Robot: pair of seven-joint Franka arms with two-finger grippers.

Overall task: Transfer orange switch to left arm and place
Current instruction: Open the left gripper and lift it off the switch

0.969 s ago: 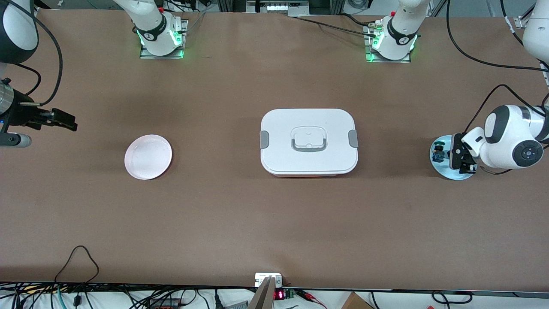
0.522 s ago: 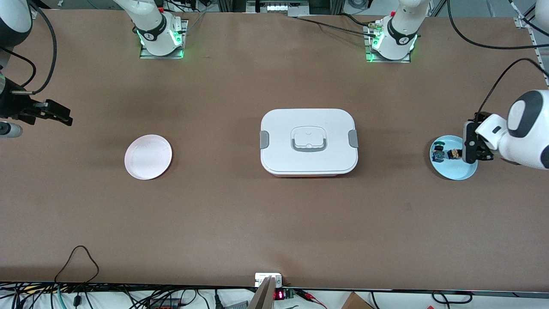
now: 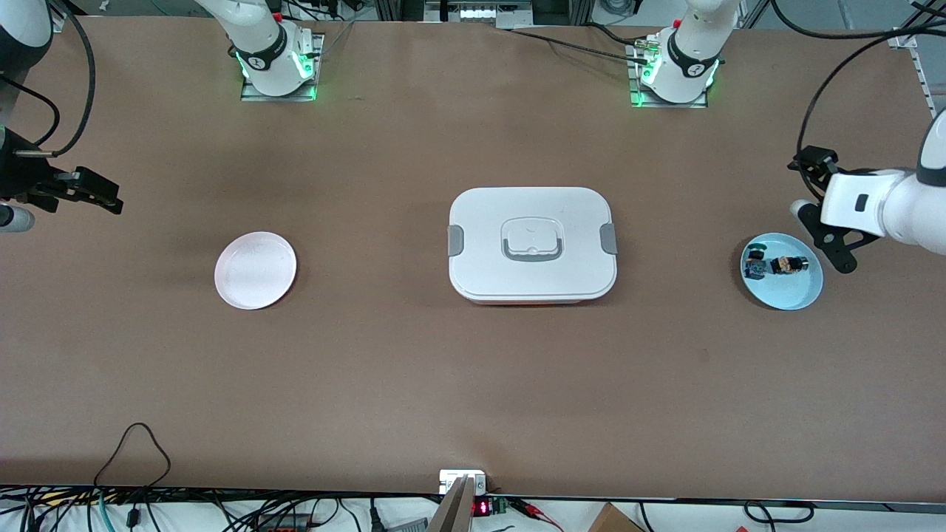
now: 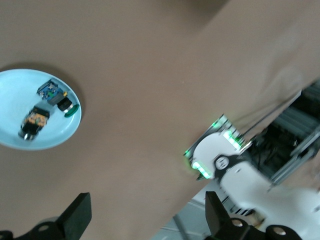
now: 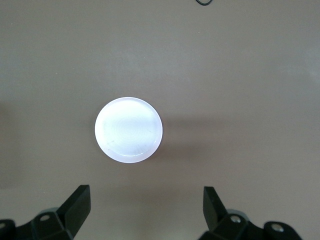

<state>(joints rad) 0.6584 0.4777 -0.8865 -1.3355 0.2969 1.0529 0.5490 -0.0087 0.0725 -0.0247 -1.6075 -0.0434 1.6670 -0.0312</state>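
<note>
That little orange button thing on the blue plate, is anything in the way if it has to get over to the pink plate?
Yes. The white box sits on the table between the blue plate, where the orange switch lies, and the pink plate.

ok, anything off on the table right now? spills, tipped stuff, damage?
Nothing stands out. Orange switch lies in the blue plate beside a green-capped switch; box closed and square.
</note>
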